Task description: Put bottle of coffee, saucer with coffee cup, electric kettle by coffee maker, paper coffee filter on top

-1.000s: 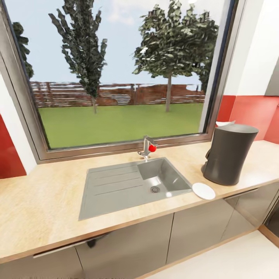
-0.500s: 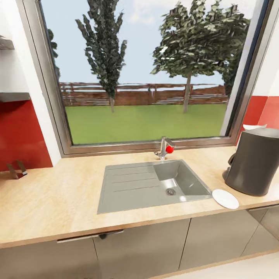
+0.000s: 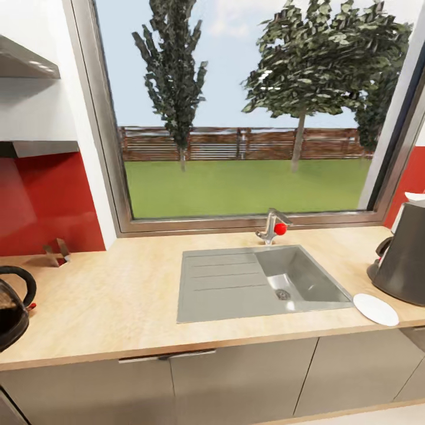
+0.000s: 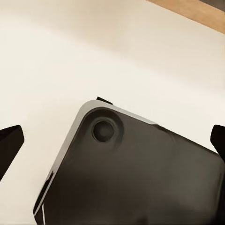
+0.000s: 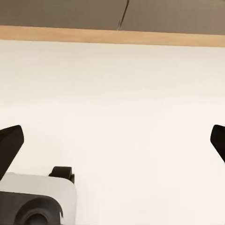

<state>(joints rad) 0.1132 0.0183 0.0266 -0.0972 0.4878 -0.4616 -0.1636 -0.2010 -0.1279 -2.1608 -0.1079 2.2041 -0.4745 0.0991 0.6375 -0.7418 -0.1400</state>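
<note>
While both wrists face floor, jaws gape empty.

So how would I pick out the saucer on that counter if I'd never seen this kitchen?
Start at the grey sink set into the wood-grain countertop under the window. Just past the basin's right corner, near the counter's front edge, lies the saucer. It is a flat white disc, lying low in front of the tall dark grey coffee maker.
</note>
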